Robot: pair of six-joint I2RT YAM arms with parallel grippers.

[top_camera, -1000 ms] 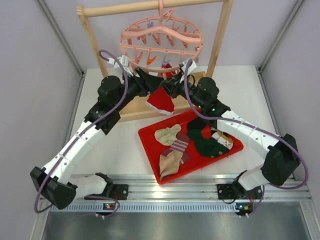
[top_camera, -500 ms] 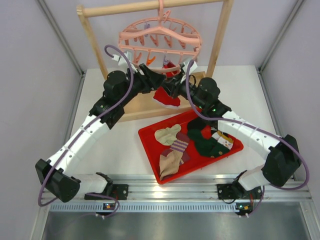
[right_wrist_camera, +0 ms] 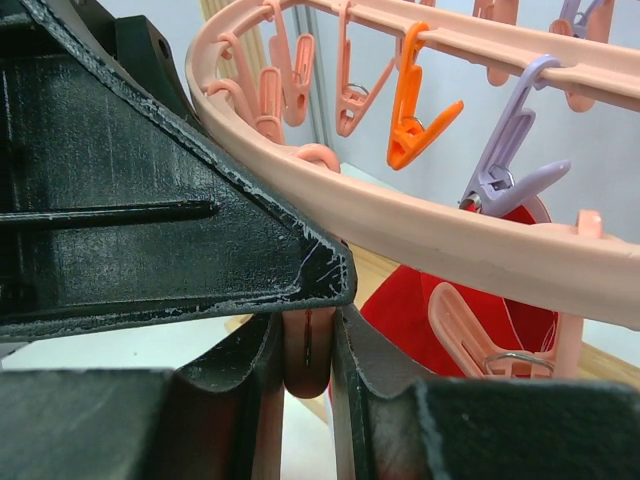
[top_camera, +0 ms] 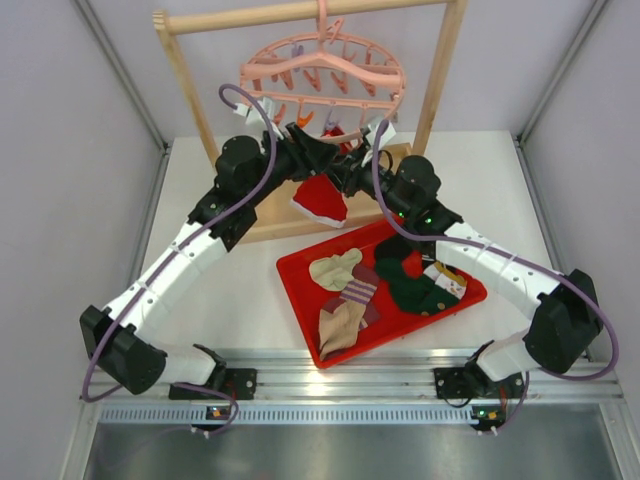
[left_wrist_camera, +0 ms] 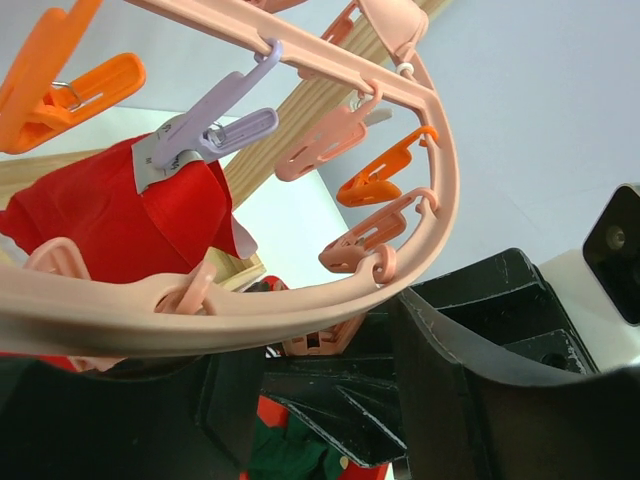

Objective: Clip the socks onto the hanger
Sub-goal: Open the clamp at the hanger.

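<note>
Both my arms reach up to the hanger [right_wrist_camera: 420,225], which hangs from the wooden rack [top_camera: 190,90]. My left arm is sharply bent, its elbow far out to the left and its forearm angled back up to the hanger's near-left rim. My right arm is bent, its elbow pushed far out to the hanger's right and its forearm angled back in under the near rim. The two wrists almost meet below the ring.

My right gripper [right_wrist_camera: 306,365] is nearly closed, and its fingers pinch a pink peg [right_wrist_camera: 306,345] that dangles from the underside of the ring.

My left gripper [top_camera: 308,143] sits just beside it at the same stretch of rim. Its jaws stand partly apart and I see nothing clamped between them. Whether a finger touches the ring I cannot tell.

The red sock [top_camera: 322,200] hangs under the hanger's near side, between my two wrists. A purple peg [left_wrist_camera: 215,135] on the ring bites a pale patch at its top edge. Whether that patch is a tag or the cuff I cannot tell, and any print on it is too blurred to read.

The other socks [top_camera: 350,295] lie in the red tray [top_camera: 298,290], on the table well below and in front of the hanger.
</note>
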